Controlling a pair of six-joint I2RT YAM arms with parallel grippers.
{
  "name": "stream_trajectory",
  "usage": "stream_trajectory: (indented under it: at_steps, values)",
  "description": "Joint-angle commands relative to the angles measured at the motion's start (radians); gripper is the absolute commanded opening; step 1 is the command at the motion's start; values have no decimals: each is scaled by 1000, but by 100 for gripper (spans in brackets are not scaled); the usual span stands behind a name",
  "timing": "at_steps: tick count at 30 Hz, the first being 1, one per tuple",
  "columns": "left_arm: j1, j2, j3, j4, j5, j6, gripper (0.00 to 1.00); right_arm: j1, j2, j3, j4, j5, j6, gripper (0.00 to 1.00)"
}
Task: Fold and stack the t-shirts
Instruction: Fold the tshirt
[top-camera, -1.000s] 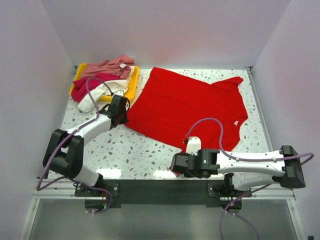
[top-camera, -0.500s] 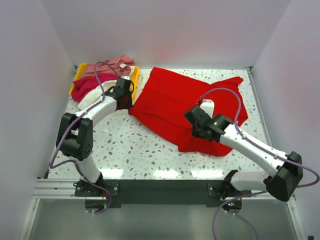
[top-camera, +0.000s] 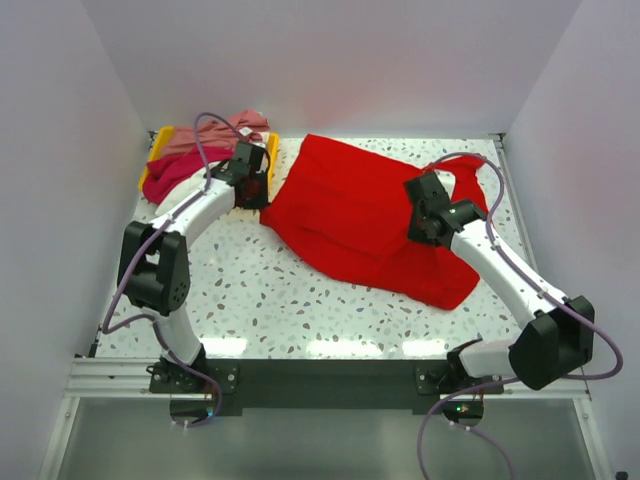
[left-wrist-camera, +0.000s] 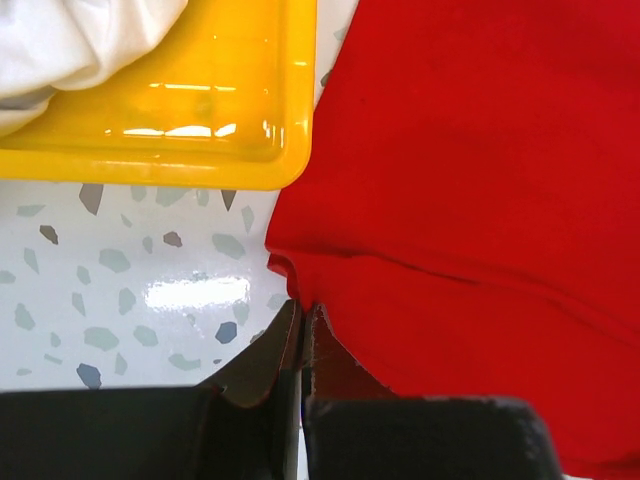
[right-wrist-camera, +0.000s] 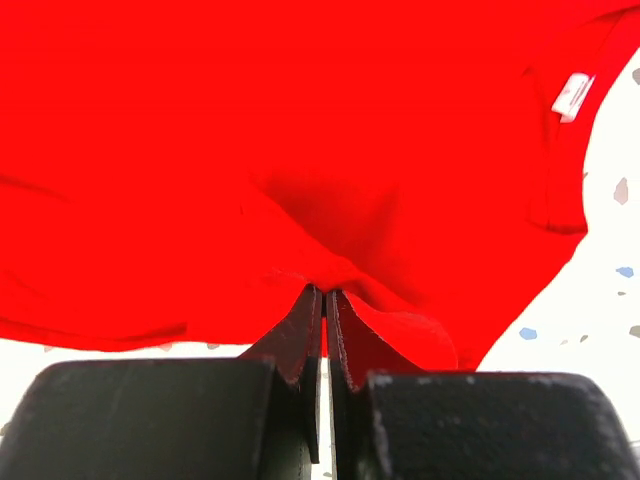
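Presently the bright red t-shirt (top-camera: 350, 215) lies spread on the speckled table (top-camera: 260, 290), rumpled and partly doubled over on itself, with its left edge just beside the right rim of the yellow tray (top-camera: 271, 150) and its neck opening toward the far right. The left gripper (left-wrist-camera: 302, 305) is clenched, its two fingers pressed together on the shirt's left edge, close to the near right corner of the tray; the wrist view shows red cloth caught at the tips. The right gripper (right-wrist-camera: 325, 292) is likewise clenched, pinching a raised fold of the same red t-shirt, which bunches into a small peak at the fingertips. From above, this gripper sits over the right half of the garment, near the collar. A small white neck tag (right-wrist-camera: 572, 95) is sewn inside the collar; any writing on it is too small to read, and no brand mark can be made out on the cloth. The other three garments are heaped in and over the tray: the dusty pink t-shirt (top-camera: 215, 135) at the far side, the crimson-magenta t-shirt (top-camera: 170, 175) spilling over the left rim, and the cream-white t-shirt (left-wrist-camera: 70, 40) resting against the tray's inner floor, seen in the left wrist view. All three are unfolded and crumpled together.
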Motion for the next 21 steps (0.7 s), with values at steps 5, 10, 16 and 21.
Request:
stream_trajectory:
  at_steps: [5, 10, 16, 21]
  values:
    - [8, -103, -56, -74, 28, 39, 0, -51, 10, 68, 54, -67, -75, 0]
    - [8, -214, -140, -109, 22, 43, 0, -63, -26, 73, 35, -61, -80, 0]
    - [8, -300, -210, -114, 23, 49, 0, -65, -76, 60, 16, -58, -82, 0]
    - [8, -276, -188, -105, 42, 65, 0, -70, -76, 76, 13, -50, -91, 0]
